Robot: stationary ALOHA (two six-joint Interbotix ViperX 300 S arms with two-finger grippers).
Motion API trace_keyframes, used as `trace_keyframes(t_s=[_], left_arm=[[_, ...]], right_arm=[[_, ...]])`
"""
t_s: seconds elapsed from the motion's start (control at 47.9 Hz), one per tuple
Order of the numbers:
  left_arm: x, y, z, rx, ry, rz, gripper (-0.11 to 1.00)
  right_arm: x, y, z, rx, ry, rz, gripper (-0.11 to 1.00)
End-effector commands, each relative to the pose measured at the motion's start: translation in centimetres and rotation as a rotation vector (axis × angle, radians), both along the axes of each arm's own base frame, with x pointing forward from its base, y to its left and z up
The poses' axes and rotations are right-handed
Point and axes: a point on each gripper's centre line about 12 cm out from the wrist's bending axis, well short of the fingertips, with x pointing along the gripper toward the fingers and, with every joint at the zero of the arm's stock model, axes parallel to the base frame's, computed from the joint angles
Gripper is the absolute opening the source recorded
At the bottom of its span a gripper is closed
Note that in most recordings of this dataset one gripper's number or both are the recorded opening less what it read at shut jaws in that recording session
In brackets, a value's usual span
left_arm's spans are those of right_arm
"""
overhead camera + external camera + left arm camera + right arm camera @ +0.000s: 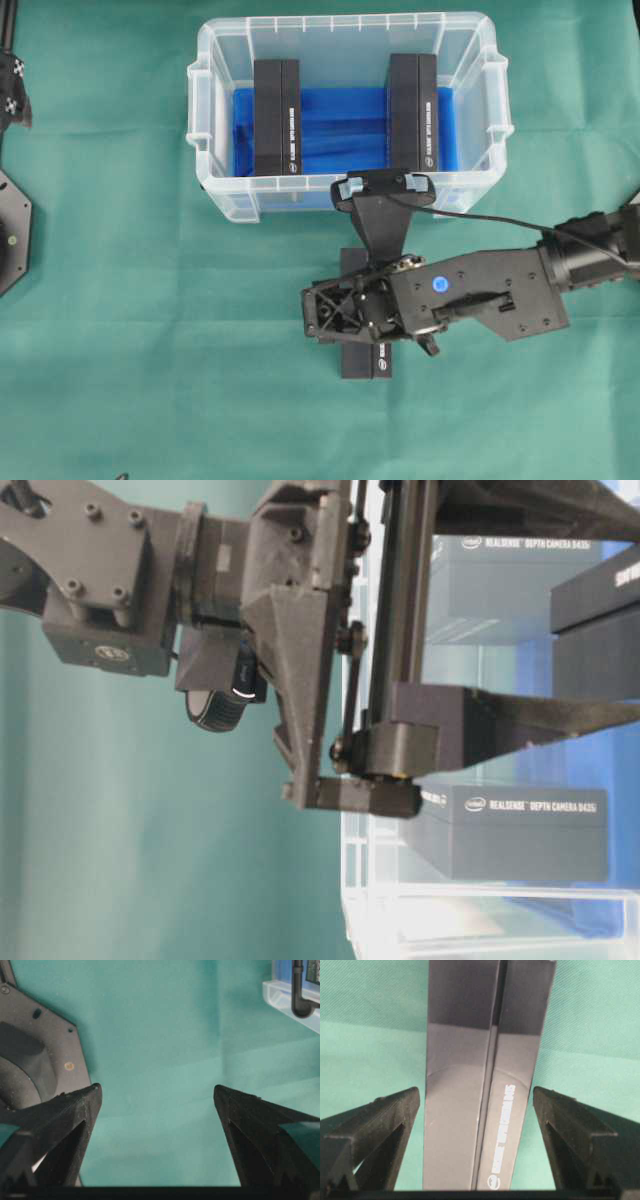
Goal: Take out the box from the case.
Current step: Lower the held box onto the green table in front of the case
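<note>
While one box lies out on the green cloth, the lines below take the case (345,195) as landmark.

Case: clear plastic bin, blue lining on its floor, standing on the table (120,330).
Boxes inside case: two dark boxes remain, left box (276,117) and right box (414,112), well apart, each standing on a long narrow side on the lining.
Box outside case: a third dark box (485,1085) stands on a long narrow side on the table just in front of the case's near wall, under the right arm.
Right end effector (476,1110): jaws spread wide either side of that outside box, touching neither flank.
Left end effector (157,1105): jaws wide apart over bare cloth, left of the case, holding nothing.
Handling, as a judgement: rigid glossy cardboard, probably light; smooth faces may slip.
Where to hold: across the narrow width, mid-length, on the long flanks.
</note>
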Motion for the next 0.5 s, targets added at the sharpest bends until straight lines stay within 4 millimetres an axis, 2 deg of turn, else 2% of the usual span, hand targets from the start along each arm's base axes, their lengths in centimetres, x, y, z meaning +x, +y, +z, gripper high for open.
trace_keyframes(t_s=[0.0, 0.48], left_arm=[[0.2, 0.1, 0.5, 0.006, -0.016, 0.000, 0.98], [0.1, 0.1, 0.5, 0.006, -0.014, 0.005, 0.98]], right_arm=[[0.0, 0.1, 3.5, 0.015, -0.078, 0.003, 0.88], [-0.5, -0.4, 12.5, -0.031, -0.096, 0.028, 0.87]])
